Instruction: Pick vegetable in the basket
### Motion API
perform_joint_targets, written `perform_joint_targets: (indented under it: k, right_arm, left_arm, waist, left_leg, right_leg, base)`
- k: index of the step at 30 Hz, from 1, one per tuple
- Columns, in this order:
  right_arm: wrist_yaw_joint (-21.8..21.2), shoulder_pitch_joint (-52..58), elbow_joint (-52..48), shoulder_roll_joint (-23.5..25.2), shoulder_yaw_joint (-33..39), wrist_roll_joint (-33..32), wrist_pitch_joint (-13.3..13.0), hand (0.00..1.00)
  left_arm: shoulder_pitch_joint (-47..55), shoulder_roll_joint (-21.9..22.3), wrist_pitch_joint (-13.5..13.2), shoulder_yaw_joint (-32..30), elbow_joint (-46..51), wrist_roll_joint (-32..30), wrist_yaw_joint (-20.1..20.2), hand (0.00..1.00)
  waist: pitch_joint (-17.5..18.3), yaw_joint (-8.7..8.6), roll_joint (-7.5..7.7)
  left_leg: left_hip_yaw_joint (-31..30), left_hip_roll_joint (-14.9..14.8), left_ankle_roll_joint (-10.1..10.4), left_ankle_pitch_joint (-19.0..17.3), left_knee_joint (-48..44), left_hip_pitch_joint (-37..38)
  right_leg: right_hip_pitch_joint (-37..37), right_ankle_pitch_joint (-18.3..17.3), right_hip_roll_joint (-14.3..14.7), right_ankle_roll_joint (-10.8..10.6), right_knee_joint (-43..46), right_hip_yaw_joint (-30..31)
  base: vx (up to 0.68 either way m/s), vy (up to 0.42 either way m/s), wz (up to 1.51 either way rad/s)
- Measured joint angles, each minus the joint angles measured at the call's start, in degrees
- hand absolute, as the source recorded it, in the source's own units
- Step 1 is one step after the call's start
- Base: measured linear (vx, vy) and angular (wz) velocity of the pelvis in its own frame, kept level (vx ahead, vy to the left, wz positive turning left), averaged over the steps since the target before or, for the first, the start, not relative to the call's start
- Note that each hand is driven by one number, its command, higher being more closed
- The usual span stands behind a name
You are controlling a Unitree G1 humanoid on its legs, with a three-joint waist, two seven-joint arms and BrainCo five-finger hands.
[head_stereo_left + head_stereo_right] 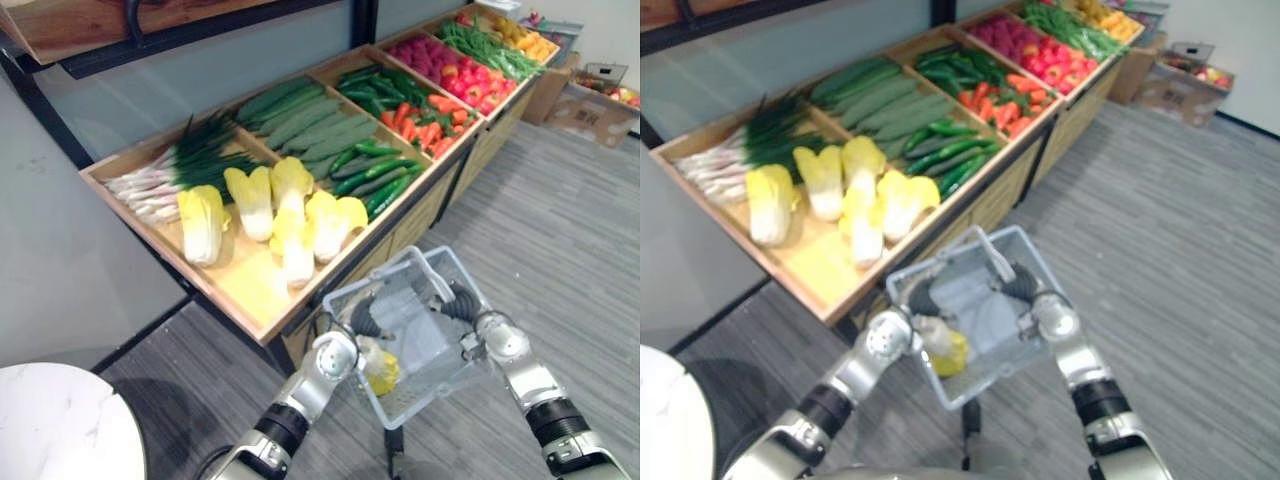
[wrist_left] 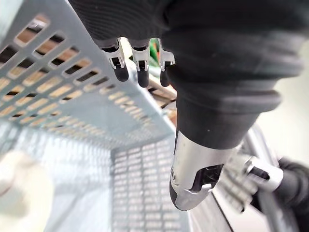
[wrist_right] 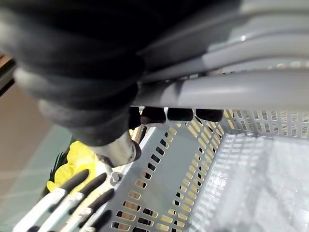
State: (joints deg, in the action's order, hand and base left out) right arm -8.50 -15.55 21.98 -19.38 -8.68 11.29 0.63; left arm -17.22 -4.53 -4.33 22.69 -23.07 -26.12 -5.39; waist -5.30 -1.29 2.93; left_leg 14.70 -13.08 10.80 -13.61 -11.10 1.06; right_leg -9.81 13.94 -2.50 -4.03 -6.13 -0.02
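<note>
**Basket at the produce stand.** A grey mesh basket [image 1: 365, 282] is held in front of a wooden stand [image 1: 245, 290]. Right hand [image 1: 462, 305]: its fingers [image 3: 179, 114] are curled round the basket's handle [image 3: 227, 89]. Left hand [image 1: 364, 322]: its fingers [image 3: 79, 178] are straight and grasp nothing; they lie along the basket's side wall, and whether they touch it cannot be told. One yellow cabbage [image 1: 381, 372] lies inside the basket, in the corner nearest the left hand. More cabbages [image 1: 270, 205], spring onions [image 1: 165, 175] and cucumbers [image 1: 305, 120] lie on the stand.

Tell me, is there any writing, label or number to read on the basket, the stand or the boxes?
None can be read.
The grey basket and wooden vegetable stand show no text; any print on the cardboard box is too small and blurred to read.
</note>
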Motion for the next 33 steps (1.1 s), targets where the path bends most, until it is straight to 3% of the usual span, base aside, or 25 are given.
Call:
perform_joint_targets:
  k: [4, 6, 12, 16, 20, 25, 29, 30, 33]
  right_arm:
    - [0.58, 0.95, 3.99, 0.38, 3.63, 0.04, -0.04, 1.00]
    - [1.97, 2.54, 6.07, 0.38, 4.46, 0.06, -0.04, 1.00]
    - [4.37, 7.34, 10.78, 3.57, 9.64, 2.43, -0.82, 1.00]
    - [6.15, 11.53, 13.08, 5.20, 14.26, 4.29, -1.53, 1.00]
    - [8.93, 13.63, 16.96, 5.30, 17.54, 6.39, -1.88, 1.00]
    - [11.98, 14.92, 19.87, 6.50, 18.88, 6.90, -2.70, 1.00]
    - [13.57, 15.25, 23.89, 6.89, 19.56, 6.88, -4.08, 1.00]
    - [13.65, 15.38, 24.75, 6.93, 19.58, 6.82, -4.41, 1.00]
    - [13.76, 15.33, 25.98, 6.93, 19.63, 6.77, -4.88, 1.00]
  left_arm:
    - [4.11, -0.39, -1.06, -7.07, 17.46, 0.59, -1.77, 0.00]
    - [7.38, -0.68, -3.28, -12.09, 24.37, 1.23, -4.40, 0.00]
    - [20.08, -0.36, -6.21, -26.56, 32.46, 2.95, -11.39, 0.00]
    - [26.46, 1.47, -6.47, -36.46, 31.25, 3.06, -14.56, 0.00]
    - [28.24, 3.16, -5.68, -47.90, 18.17, 3.48, -18.49, 0.00]
    - [28.31, 2.59, -1.67, -61.30, -9.92, 3.68, -21.30, 0.00]
    - [29.66, 1.16, 0.03, -66.28, -25.50, 8.90, -21.31, 0.00]
    - [30.32, 1.00, 0.77, -66.40, -31.04, 11.59, -20.16, 0.00]
    - [31.26, 1.55, 2.68, -65.10, -35.94, 12.25, -15.73, 0.00]
  waist:
    - [0.02, 0.19, 0.01]
    - [0.32, 0.36, 0.10]
    - [1.01, 1.80, 0.39]
    - [1.21, 2.77, 0.32]
    - [2.98, 3.06, -0.08]
    - [3.90, 3.07, -0.41]
    - [4.13, 3.23, -0.67]
    - [4.30, 3.21, -0.92]
    - [4.52, 3.21, -1.30]
  left_leg:
    - [-0.58, 0.08, -0.02, 0.01, 0.03, 0.01]
    - [-1.36, 0.07, -0.05, 0.03, 0.03, 0.18]
    - [-1.75, 0.47, -0.31, 0.19, 0.07, 0.11]
    - [-3.08, 0.65, -0.54, 0.55, 0.51, -0.01]
    - [-4.78, 1.44, -0.59, 2.14, 2.87, 0.08]
    - [-6.20, 2.37, -0.76, 3.50, 5.50, 0.42]
    - [-6.50, 2.52, -0.74, 3.86, 6.87, 1.90]
    - [-6.41, 2.58, -0.73, 3.88, 7.12, 2.19]
    - [-6.23, 2.61, -0.68, 3.86, 7.17, 2.29]
  right_leg:
    - [0.39, 0.07, -0.17, 0.09, 0.01, -0.58]
    - [1.09, 0.04, -0.27, 0.06, 0.00, -1.32]
    - [1.26, -0.07, -0.75, -0.06, -0.01, -1.62]
    - [1.80, -0.74, -1.11, -0.25, -0.02, -2.99]
    - [2.13, -1.67, -1.95, -0.24, -0.04, -5.00]
    - [2.36, -2.04, -3.01, -0.42, -0.32, -6.64]
    - [3.46, -2.44, -3.18, -0.44, -0.33, -7.16]
    - [3.63, -2.95, -3.23, -0.19, -0.34, -7.13]
    - [3.62, -2.97, -3.27, -0.19, -0.34, -7.04]
  base:
    - [0.01, 0.009, 0.08]
    - [0.02, 0.016, 0.16]
    - [0.00, 0.008, 0.04]
    - [-0.01, 0.005, 0.18]
    - [0.01, 0.004, 0.27]
    - [0.00, 0.006, 0.19]
    - [0.04, 0.010, 0.07]
    - [0.03, 0.020, 0.01]
    - [0.01, 0.008, -0.01]
